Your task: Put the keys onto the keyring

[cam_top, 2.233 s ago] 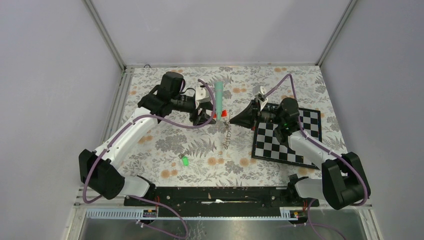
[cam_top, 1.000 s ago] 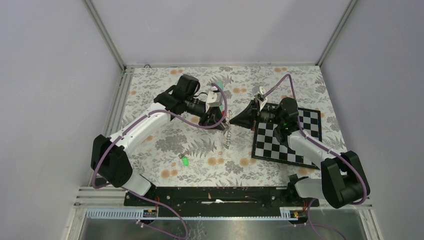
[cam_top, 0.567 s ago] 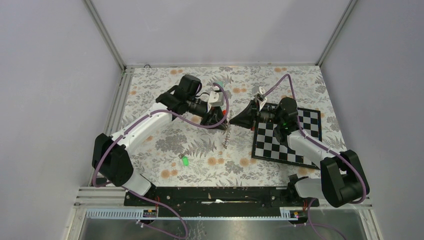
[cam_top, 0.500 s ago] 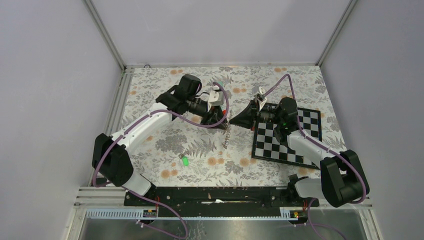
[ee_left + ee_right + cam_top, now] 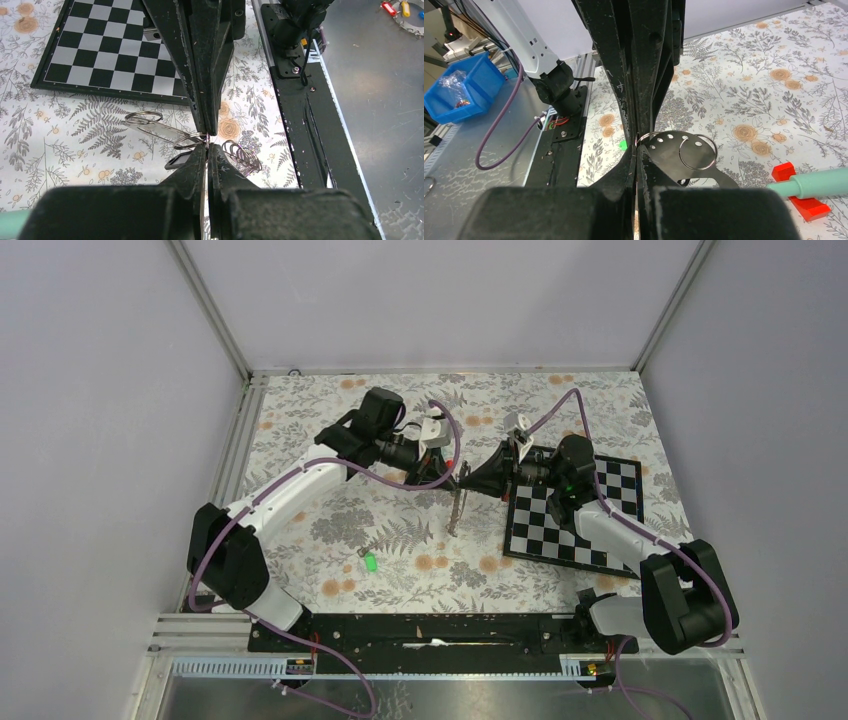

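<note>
Starting at the left tool (image 5: 206,148): found shut, fingers pressed flat together, tips nipping the small wire ring at one end of the keyring (image 5: 669,160). Met tip to tip by the right tool (image 5: 637,150), likewise shut and pinched on that same end ring from the opposite side. Judged a two-sided hold, probably to pass the ring from the right tool to the left; no gap in the wire visible.

Moving outward along the keyring: flat grey strip with a row of holes and a larger split ring, trailing from the pinch point toward the near edge, over the middle of the worktop (image 5: 620,410). Cannot tell whether its free end touches the cloth.

Further out: green-headed key (image 5: 370,562) lying flat on the worktop, well apart from both tools, on the near left side. Small grey metal piece (image 5: 377,544) just beside it, taken to be the plain key. Neither touched, neither threaded.

Also noted: teal stick on a red base (image 5: 814,182) behind the pinch point, and a chessboard (image 5: 575,520) under the right arm.

Progress judged early: keyring secured, nothing on it. Left to do: opening the ring, fetching each key, feeding both on.
</note>
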`<state>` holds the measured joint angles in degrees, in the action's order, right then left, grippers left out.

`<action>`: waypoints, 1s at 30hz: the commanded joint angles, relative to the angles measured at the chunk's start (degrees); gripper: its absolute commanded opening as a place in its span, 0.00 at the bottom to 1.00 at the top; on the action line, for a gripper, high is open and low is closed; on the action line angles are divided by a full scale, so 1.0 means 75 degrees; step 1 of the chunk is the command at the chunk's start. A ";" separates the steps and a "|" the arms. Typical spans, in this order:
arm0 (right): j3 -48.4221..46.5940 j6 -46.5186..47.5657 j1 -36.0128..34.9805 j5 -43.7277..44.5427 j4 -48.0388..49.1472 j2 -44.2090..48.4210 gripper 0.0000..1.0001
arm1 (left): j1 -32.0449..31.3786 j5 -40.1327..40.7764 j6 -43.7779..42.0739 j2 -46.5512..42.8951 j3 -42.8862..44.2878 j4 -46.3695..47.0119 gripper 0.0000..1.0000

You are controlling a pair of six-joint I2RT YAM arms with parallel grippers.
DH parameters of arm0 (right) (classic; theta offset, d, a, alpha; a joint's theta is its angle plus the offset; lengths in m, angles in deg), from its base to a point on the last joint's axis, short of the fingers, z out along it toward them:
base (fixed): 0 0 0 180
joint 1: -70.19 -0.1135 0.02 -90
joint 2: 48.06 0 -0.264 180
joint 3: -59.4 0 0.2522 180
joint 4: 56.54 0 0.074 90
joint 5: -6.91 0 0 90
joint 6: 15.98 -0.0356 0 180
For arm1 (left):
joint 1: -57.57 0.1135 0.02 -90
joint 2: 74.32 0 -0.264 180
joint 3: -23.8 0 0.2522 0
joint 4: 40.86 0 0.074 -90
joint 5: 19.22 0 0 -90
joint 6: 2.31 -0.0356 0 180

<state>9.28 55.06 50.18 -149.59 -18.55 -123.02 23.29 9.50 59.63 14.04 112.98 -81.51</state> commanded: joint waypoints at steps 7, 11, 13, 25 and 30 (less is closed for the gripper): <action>-0.0332 0.2889 0.0043 0.0134 -0.2459 0.0297 0.26 | -0.0724 0.2933 -0.1451 0.0063 0.1413 -0.2210 0.00; -0.0564 0.4024 0.0043 0.0057 -0.3679 0.0432 0.40 | -0.1176 0.4350 -0.1869 0.0229 0.1995 -0.3030 0.00; -0.0586 0.4137 0.0043 -0.0016 -0.3850 0.0481 0.45 | -0.1338 0.4865 -0.2064 0.0191 0.2057 -0.3143 0.00; 0.0058 0.1715 0.0043 -0.0258 -0.0922 0.0227 0.43 | -0.2039 0.6409 -0.2884 0.0230 0.2622 -0.3739 0.00; 0.0505 0.0796 0.0032 -0.0037 0.0836 -0.0011 0.44 | -0.2239 0.6803 -0.3057 0.0417 0.3140 -0.4253 0.00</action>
<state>11.03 67.81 50.33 -150.16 -26.64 -121.86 7.68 56.30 38.91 16.31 131.51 -110.85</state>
